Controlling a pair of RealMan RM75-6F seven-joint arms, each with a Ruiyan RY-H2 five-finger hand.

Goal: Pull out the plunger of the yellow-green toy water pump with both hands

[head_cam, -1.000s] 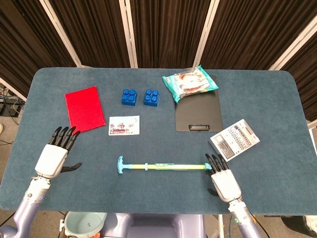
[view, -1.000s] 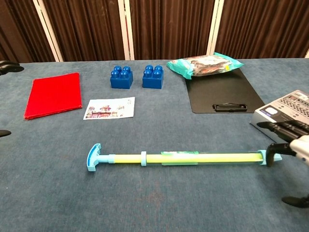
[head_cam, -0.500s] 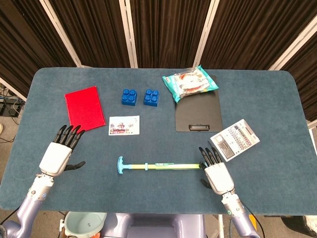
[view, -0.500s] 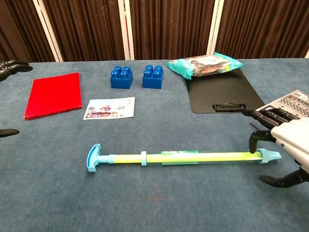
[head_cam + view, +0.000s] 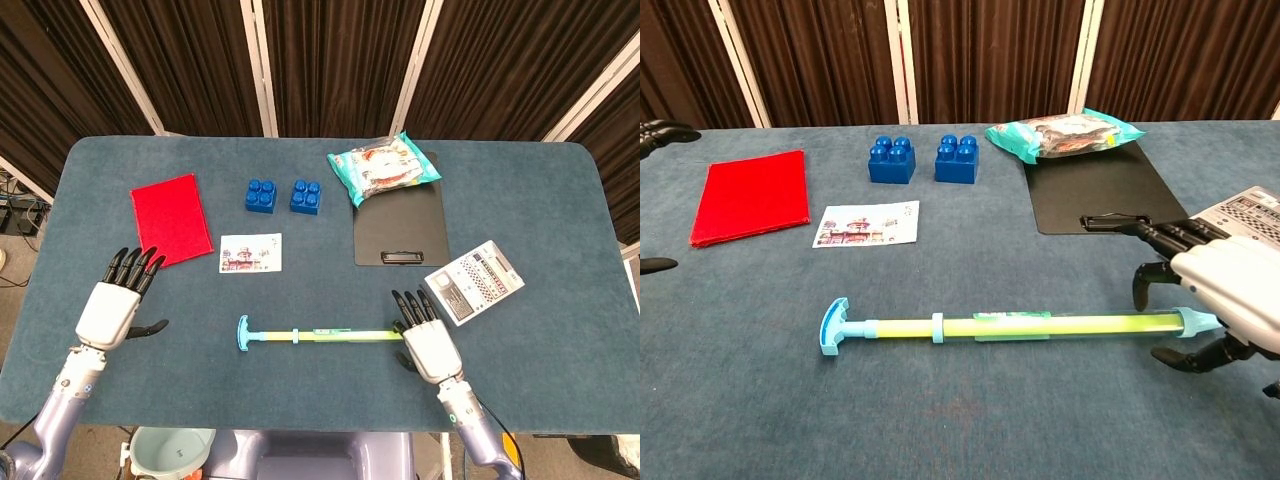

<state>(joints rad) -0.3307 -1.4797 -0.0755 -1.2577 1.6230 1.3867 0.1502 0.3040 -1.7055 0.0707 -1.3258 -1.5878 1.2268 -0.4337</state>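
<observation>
Dark pleated curtains with pale vertical poles hang behind a table (image 5: 560, 200) covered in blue-grey carpet-like fabric. The yellow-green toy water pump (image 5: 320, 335) lies flat in the lower middle of the head view, running left to right, its light blue T-handle (image 5: 243, 334) at the left end and its translucent barrel reaching to the right. In the chest view the barrel's pale blue tip (image 5: 1200, 321) sits at the right hand.

The right hand (image 5: 428, 341) is at the pump's right end in the lower right of the frame, palm down, its black fingers (image 5: 1152, 236) spread and extended above the barrel and the thumb low beside the tip. It holds nothing; whether it touches the barrel cannot be told. The left hand (image 5: 113, 305) hovers at the lower left, well apart from the T-handle, fingers spread and holding nothing.

In the upper half of the head view sit a red cloth (image 5: 171, 219) at the left, a small picture card (image 5: 250, 252) just beside it, and two blue building bricks (image 5: 284, 196) side by side above. Right of centre a black clipboard (image 5: 400, 225) carries a teal snack packet (image 5: 383, 168) on its top edge. A grey calculator (image 5: 473, 282) lies tilted near the right hand.
</observation>
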